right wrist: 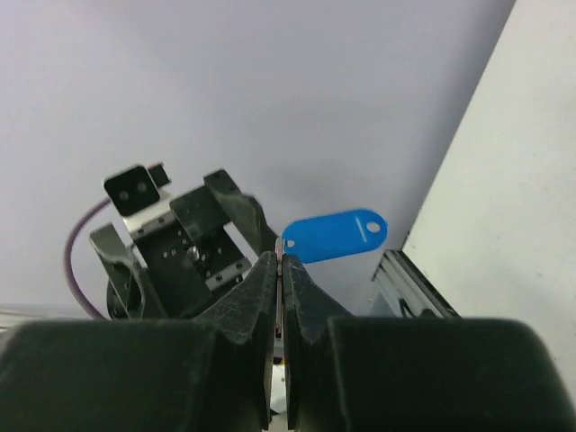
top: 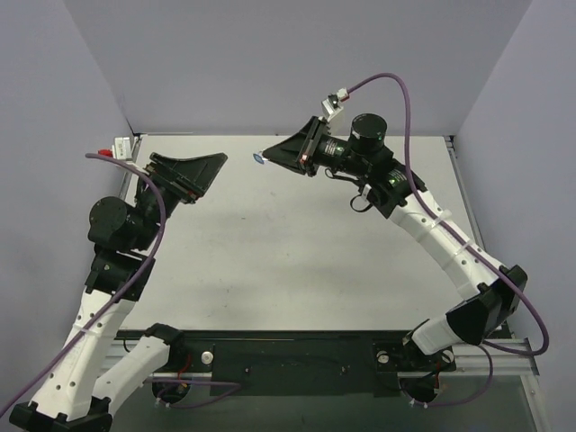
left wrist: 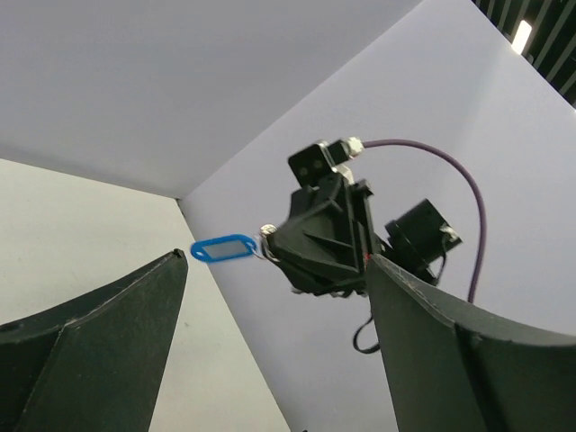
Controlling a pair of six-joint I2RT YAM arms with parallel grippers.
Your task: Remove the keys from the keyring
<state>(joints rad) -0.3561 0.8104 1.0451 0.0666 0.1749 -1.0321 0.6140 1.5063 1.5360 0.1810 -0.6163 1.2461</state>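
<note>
The keyring's bright blue tag (top: 258, 159) hangs in the air over the far middle of the table (top: 297, 261). It sticks out sideways from the tips of my right gripper (top: 267, 154). In the right wrist view the right gripper (right wrist: 282, 260) is shut on a thin metal edge where the tag (right wrist: 333, 234) is attached. Whether that metal is the ring or the keys I cannot tell. My left gripper (top: 209, 178) stands open to the left of the tag, apart from it. In its own view the tag (left wrist: 223, 247) floats beyond its spread fingers (left wrist: 108, 333), with nothing between them.
The small red and white piece near the table's far left corner is the cable connector on my left wrist. Purple walls close in the back and both sides. A metal rail (top: 461, 184) runs along the right edge. Both arm bases stand at the near edge.
</note>
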